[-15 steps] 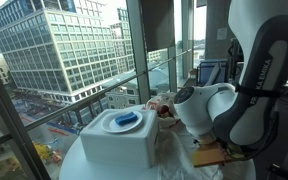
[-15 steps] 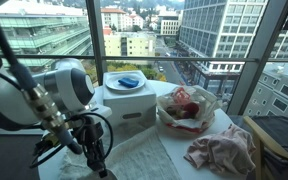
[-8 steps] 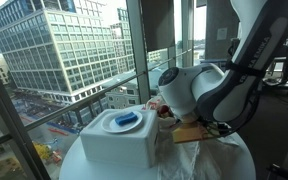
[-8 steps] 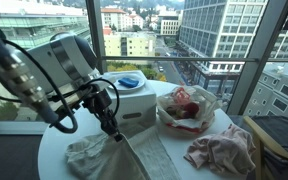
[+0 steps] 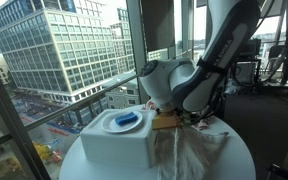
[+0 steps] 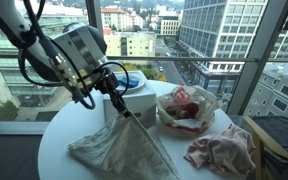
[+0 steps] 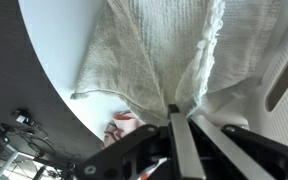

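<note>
1. In an exterior view, your gripper (image 5: 170,124) holds a cream knitted cloth (image 5: 189,152) pinched at 1 point. It hangs just beside the white box (image 5: 112,142), which has a blue object (image 5: 127,121) on top.
2. In an exterior view, the cloth (image 6: 119,150) hangs tent-like, with its lower edge on the round white table (image 6: 56,132). A pink garment (image 6: 222,150) lies well apart from it.
3. In the wrist view, your fingers (image 7: 176,150) are clamped on the cloth's gathered fold.

— Where can we pass?
— Bare bench (image 6: 79,128) at nine o'clock of the hanging towel (image 6: 119,150).
— And blocked?
— The white box (image 6: 136,102) at twelve, plastic bag (image 6: 187,110) at two, pink cloth (image 6: 220,152) at three.
</note>
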Available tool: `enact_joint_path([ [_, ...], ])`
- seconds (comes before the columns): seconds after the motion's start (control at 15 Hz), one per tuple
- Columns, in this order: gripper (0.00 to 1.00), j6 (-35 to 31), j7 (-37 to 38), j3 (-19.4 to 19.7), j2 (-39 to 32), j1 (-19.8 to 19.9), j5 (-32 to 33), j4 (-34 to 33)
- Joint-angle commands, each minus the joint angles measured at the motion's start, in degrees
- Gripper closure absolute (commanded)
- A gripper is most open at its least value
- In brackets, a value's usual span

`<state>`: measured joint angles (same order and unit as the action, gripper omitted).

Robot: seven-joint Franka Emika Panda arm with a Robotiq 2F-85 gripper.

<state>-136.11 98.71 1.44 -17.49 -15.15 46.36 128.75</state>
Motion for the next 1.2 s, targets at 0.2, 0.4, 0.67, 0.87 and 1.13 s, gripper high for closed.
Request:
enact_joint_path([
  [0.2, 0.99, -3.52, 0.58, 0.33, -12.31, 0.95, 5.83, -12.31],
  [0.4, 0.72, -4.97, -0.32, 0.83, -16.14, 1.18, 5.87, -15.40],
  [0.67, 0.50, -6.52, -0.25, 1.53, -16.96, 0.85, 5.72, -14.95],
  [0.87, 0.28, -7.16, -0.25, 1.38, -14.45, 1.03, 5.31, -11.22],
  [1.13, 0.01, -8.20, -0.01, 1.45, -10.12, 2.38, 4.66, -4.10],
])
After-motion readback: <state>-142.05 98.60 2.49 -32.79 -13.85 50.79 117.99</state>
